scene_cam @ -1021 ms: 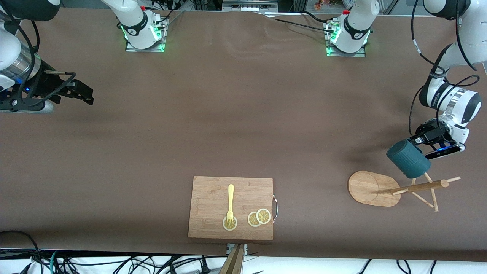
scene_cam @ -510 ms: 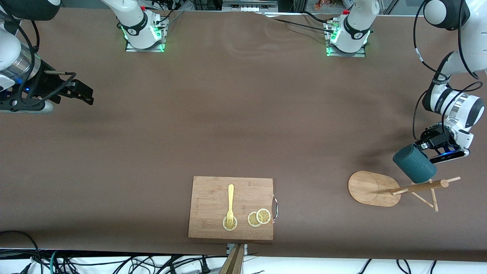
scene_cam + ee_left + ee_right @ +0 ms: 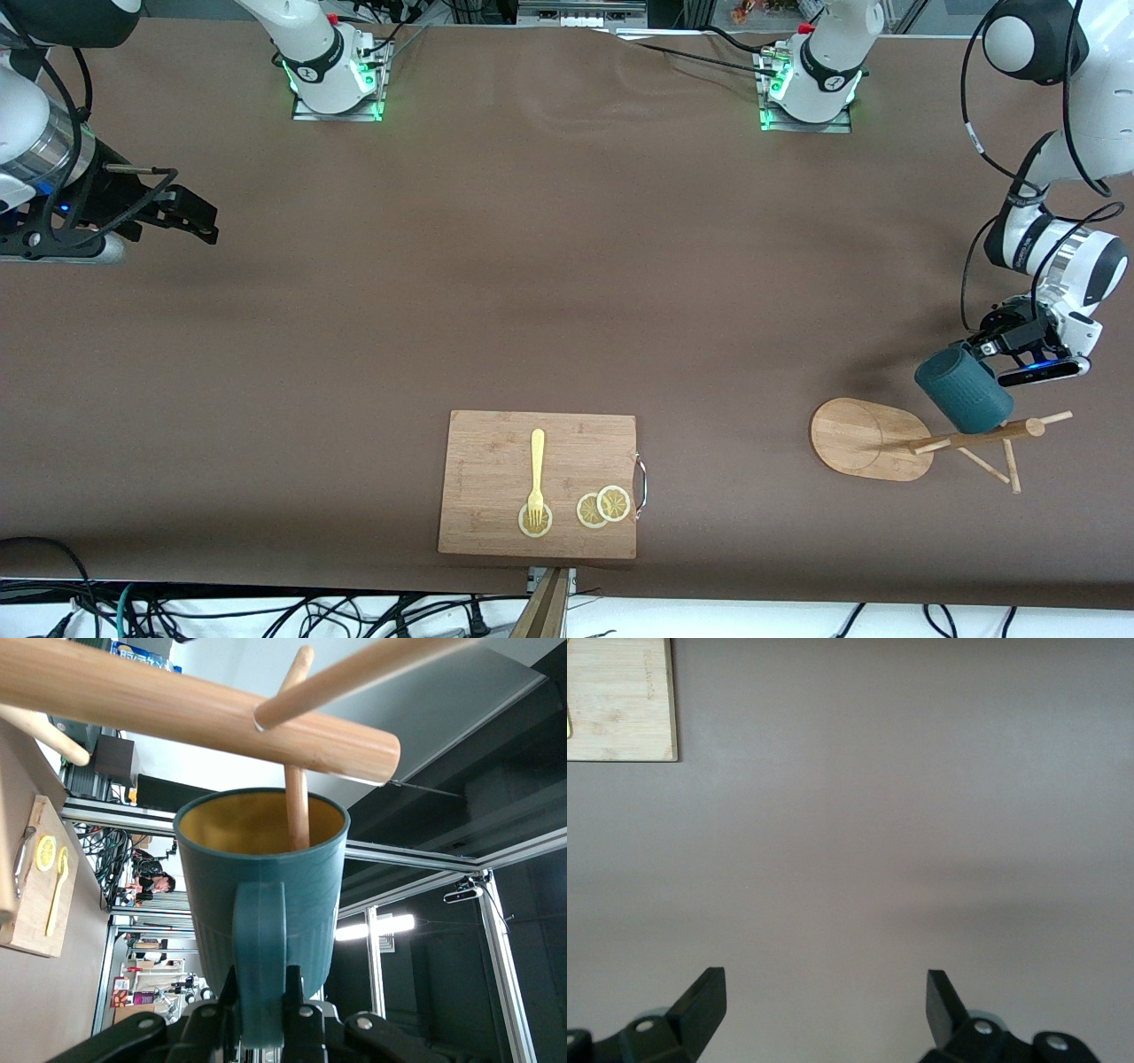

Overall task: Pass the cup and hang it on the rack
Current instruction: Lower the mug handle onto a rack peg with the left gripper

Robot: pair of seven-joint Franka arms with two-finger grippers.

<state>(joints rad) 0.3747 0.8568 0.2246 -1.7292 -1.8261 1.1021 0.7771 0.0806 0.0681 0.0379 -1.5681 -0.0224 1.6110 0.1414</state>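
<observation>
Left wrist view has the left gripper (image 3: 260, 1014) pinching the cup (image 3: 262, 904) by its handle right at the rack (image 3: 873, 438), a peg (image 3: 298, 813) poking into its mouth, while the right gripper (image 3: 824, 1003) waits spread wide over bare table (image 3: 877, 842).

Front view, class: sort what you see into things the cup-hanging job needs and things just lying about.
Needed for the job:
- cup, gripped by its handle in the left pincer
- rack, the cup at its pegs

Just lying about:
- cutting board
- fork
- lemon slices
- right pincer, open, waiting
</observation>
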